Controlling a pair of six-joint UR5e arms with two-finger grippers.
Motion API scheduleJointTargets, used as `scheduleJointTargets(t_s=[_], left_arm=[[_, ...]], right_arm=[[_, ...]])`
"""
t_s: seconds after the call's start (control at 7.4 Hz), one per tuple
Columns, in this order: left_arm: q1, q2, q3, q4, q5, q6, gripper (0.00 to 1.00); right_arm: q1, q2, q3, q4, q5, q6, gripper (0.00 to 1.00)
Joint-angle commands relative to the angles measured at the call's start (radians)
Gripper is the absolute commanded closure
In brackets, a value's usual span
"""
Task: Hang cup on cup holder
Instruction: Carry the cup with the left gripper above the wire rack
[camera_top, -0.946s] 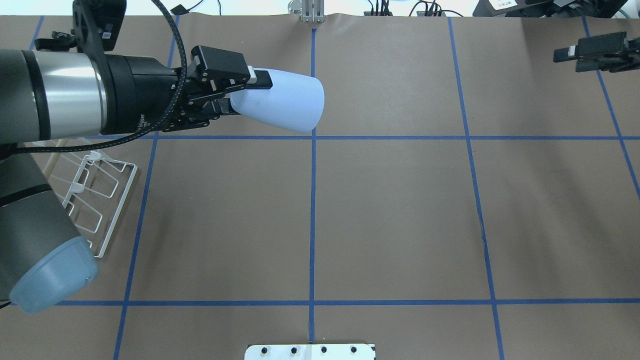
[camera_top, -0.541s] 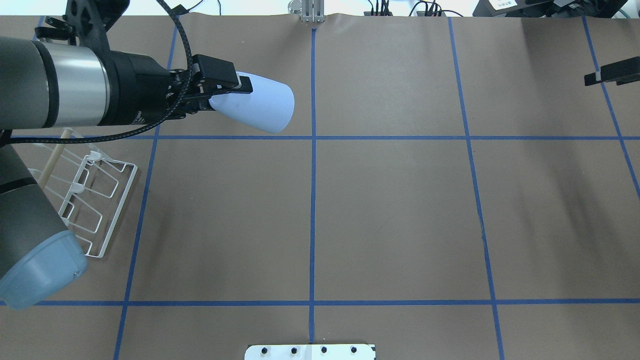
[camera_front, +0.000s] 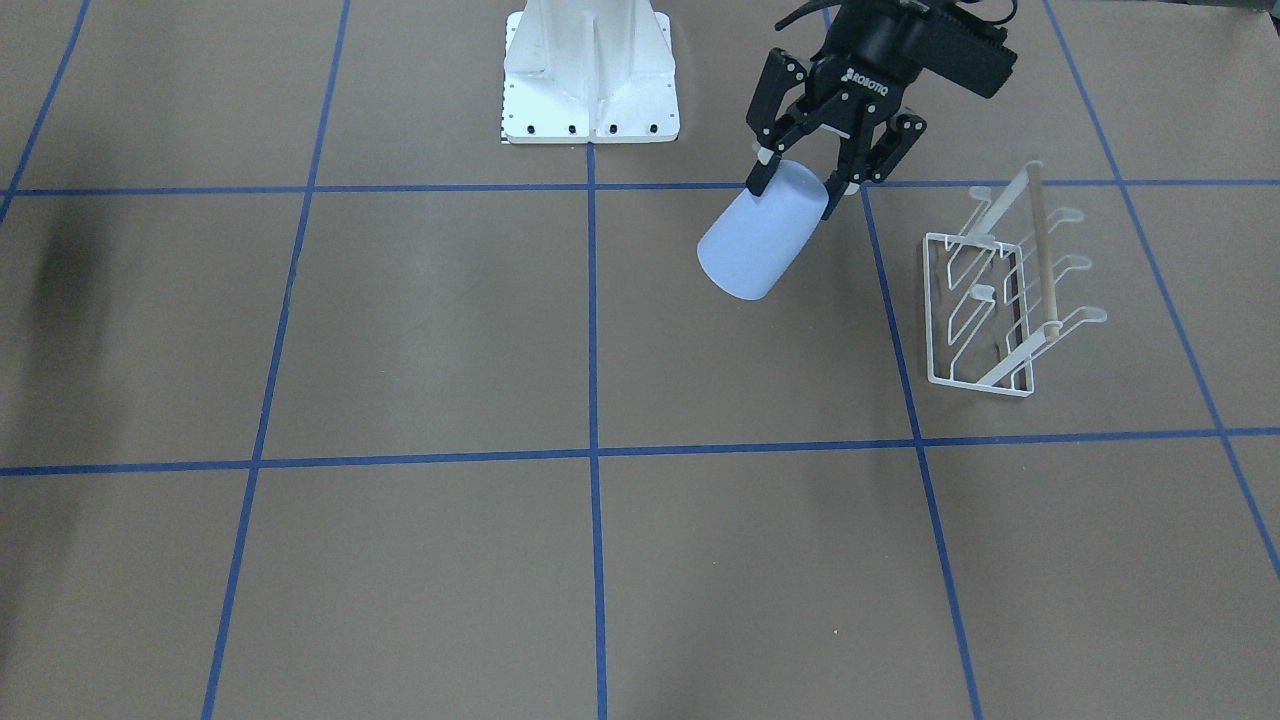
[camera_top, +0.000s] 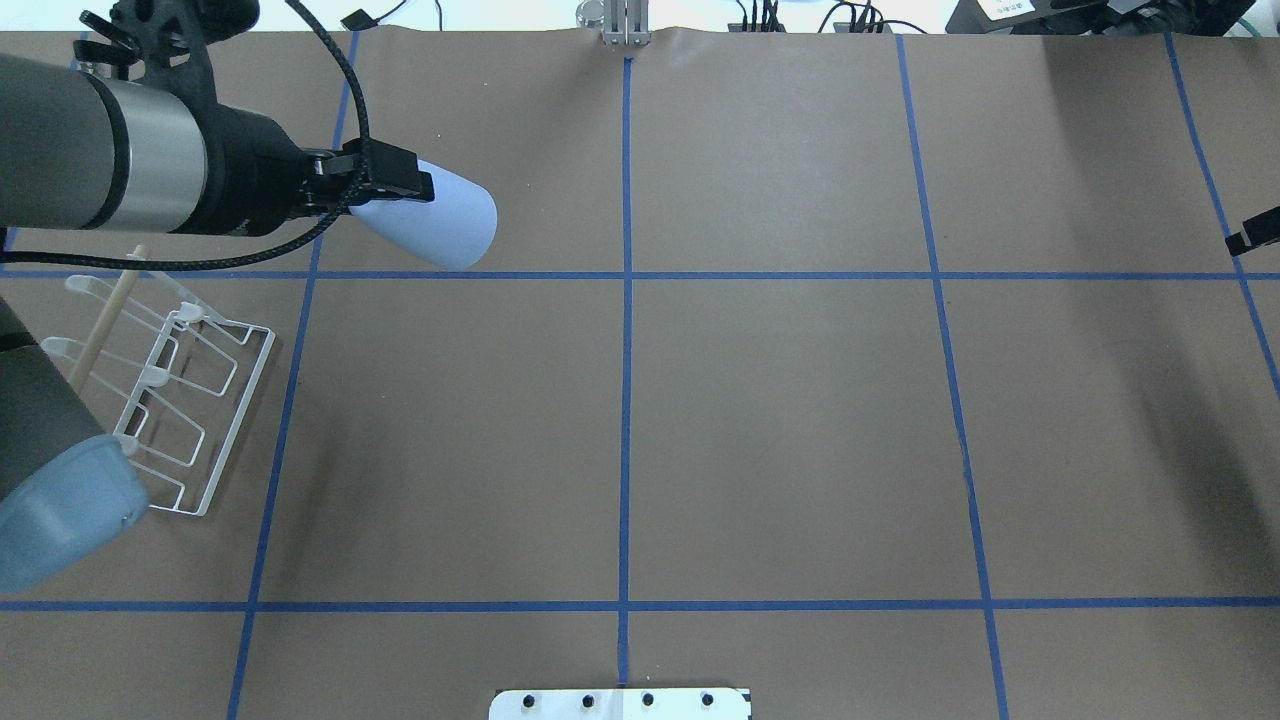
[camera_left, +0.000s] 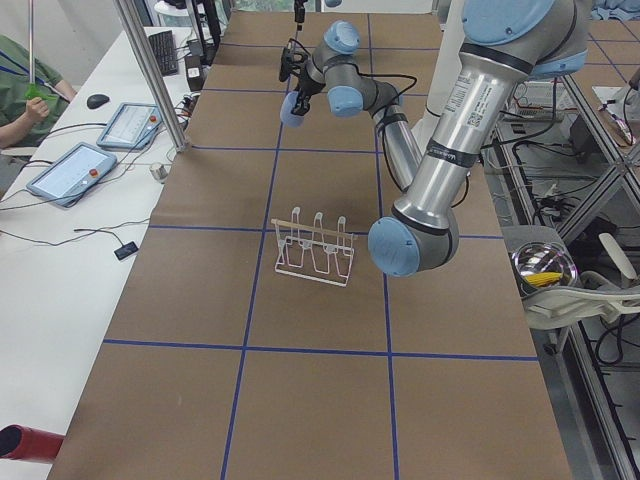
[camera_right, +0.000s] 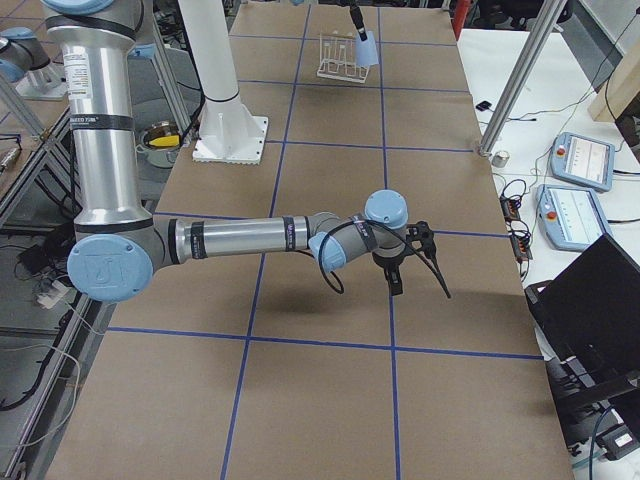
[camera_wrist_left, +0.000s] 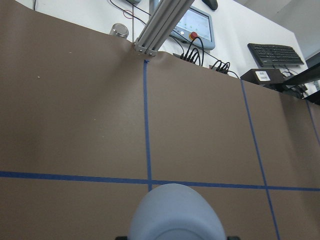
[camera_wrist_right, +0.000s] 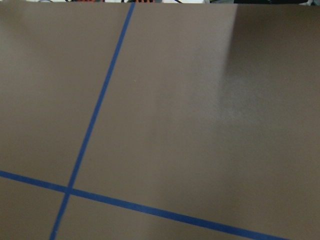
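My left gripper (camera_front: 800, 187) is shut on the narrow base end of the pale blue cup (camera_front: 760, 242), which is held in the air, tilted, with its wide mouth pointing away from the wrist. In the overhead view the cup (camera_top: 440, 225) is up and to the right of the white wire cup holder (camera_top: 185, 395), apart from it. The holder (camera_front: 990, 300) stands on the table with its wooden rod (camera_front: 1040, 240) and upturned prongs bare. The cup fills the bottom of the left wrist view (camera_wrist_left: 175, 215). Only a tip of my right gripper (camera_top: 1252, 232) shows at the overhead view's right edge; I cannot tell if it is open.
The white robot base pedestal (camera_front: 590, 70) stands at the robot's side of the table. Brown paper with blue tape lines (camera_top: 625, 400) covers the table. My left arm's elbow (camera_top: 60, 520) hangs over the holder's near end. Tablets and cables lie past the far edge (camera_wrist_left: 195, 25).
My left gripper has carried the cup leftward, closer to the cup holder. My right gripper has drawn back to the right, almost out of the overhead view.
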Motion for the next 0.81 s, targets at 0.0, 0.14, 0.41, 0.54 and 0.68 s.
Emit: scheduleJointTargets(t_s=[0.0,0.14,0.41,0.54,0.68], left_arm=[[-0.042,0.007,0.0,0.103,-0.028,0.124,1.0],[-0.083,0.007,0.002,0.146,-0.06,0.188,1.0],[-0.125,0.009,0.01,0.238,-0.072,0.305,1.0],[-0.142,0.009,0.011,0.29,-0.075,0.342,1.0],[-0.171,0.009,0.008,0.35,-0.087,0.415,1.0]], right_arm=[[0.0,0.003,0.007,-0.173,-0.021,-0.105,0.0],[0.007,0.003,0.007,-0.233,-0.021,-0.143,0.0],[0.016,0.009,0.013,-0.36,-0.028,-0.171,0.0],[0.025,0.003,0.012,-0.376,-0.027,-0.173,0.0],[0.049,0.0,0.013,-0.422,-0.025,-0.173,0.0]])
